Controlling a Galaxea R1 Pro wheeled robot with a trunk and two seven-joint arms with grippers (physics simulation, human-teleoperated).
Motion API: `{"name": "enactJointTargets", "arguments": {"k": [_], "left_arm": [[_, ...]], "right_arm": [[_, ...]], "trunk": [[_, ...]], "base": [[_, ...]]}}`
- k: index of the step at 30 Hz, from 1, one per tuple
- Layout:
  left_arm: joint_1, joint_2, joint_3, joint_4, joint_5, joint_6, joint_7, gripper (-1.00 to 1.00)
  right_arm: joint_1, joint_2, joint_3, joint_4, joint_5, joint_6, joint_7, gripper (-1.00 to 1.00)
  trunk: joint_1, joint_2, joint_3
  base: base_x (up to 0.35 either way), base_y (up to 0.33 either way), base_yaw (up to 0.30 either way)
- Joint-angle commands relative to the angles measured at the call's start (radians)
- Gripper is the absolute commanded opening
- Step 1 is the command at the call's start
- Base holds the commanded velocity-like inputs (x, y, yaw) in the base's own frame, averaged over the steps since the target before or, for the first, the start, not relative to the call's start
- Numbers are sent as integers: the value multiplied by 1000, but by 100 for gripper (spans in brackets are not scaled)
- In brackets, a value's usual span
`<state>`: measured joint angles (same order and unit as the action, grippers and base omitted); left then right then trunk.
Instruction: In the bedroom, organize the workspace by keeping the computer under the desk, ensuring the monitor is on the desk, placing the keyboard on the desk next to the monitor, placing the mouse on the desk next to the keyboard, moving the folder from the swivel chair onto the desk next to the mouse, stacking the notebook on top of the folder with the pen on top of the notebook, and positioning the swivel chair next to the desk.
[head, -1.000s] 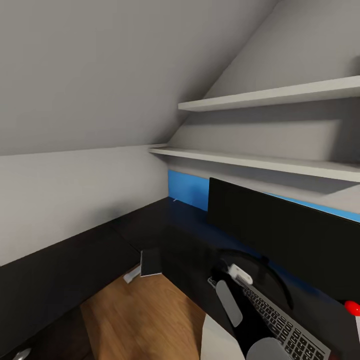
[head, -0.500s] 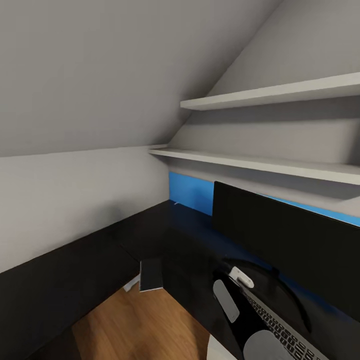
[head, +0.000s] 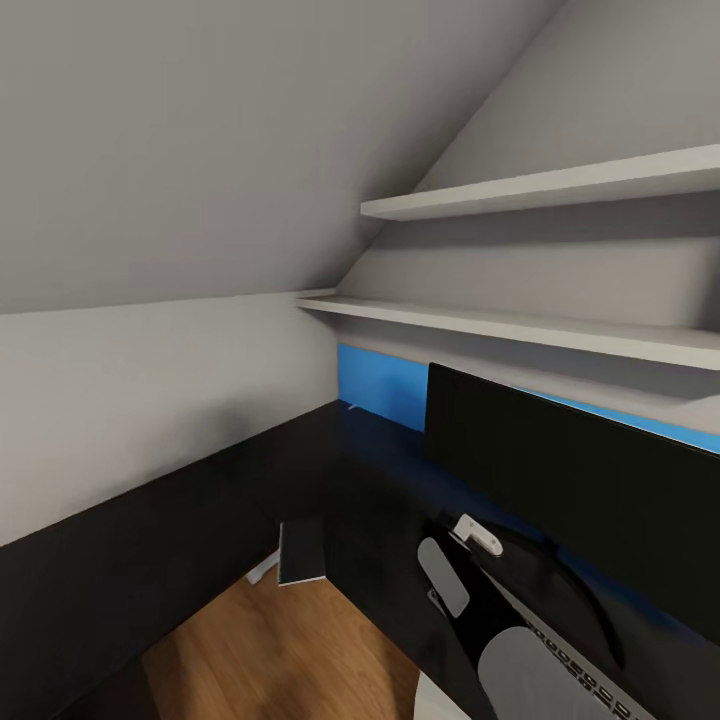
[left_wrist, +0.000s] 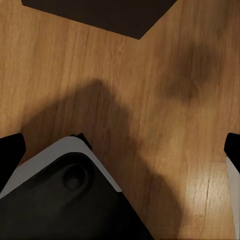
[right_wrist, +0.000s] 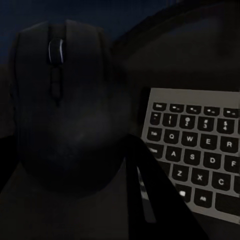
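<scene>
The black monitor stands on the black desk at the right. The silver-grey keyboard lies in front of it, partly under my right arm. Up close in the right wrist view, the black mouse is held in my right gripper beside the keyboard. My right fingers show as black shapes on both sides of the mouse. A dark grey notebook lies at the desk's inner corner, overhanging the edge. My left gripper hangs open over the wooden floor, holding nothing.
A blue wall panel runs behind the monitor, with two white shelves above it under a sloped ceiling. Wooden floor shows in the desk's inner angle. My own grey and black base sits below the left gripper.
The head camera turned slightly early on, shifting the whole picture. Since then my right arm has moved a little away from me over the keyboard, toward the monitor's stand.
</scene>
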<state>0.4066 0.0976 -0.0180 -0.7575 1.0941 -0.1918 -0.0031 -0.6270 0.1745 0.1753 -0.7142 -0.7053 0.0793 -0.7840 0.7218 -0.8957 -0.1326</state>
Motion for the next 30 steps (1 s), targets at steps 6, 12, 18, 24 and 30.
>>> {"name": "enactJointTargets", "arguments": {"k": [6, 12, 18, 24, 30], "left_arm": [[0, 0, -2, 0, 9, -3, 0, 100], [0, 0, -2, 0, 9, -3, 0, 100], [-1, 7, -3, -23, -14, -2, -2, 100], [-4, 11, -5, -57, -43, -2, -2, 100], [-5, 11, -5, -73, -46, -2, -2, 100]], "right_arm": [[-1, 0, 35, -1, -22, -12, -41, -100], [-1, 0, 68, -1, -42, -27, -42, -100], [21, 0, 67, -11, -11, 7, -20, -100], [29, 0, 33, -13, 35, 40, 14, -100], [30, 0, 14, -11, 39, 43, 83, -100]], "trunk": [[0, -1, -1], [0, -1, -1], [0, -1, -1], [0, -1, -1], [0, -1, -1]], "base": [[0, 0, 0], [0, 0, 0], [59, 47, 0], [220, 179, 0], [262, 208, 0]]}}
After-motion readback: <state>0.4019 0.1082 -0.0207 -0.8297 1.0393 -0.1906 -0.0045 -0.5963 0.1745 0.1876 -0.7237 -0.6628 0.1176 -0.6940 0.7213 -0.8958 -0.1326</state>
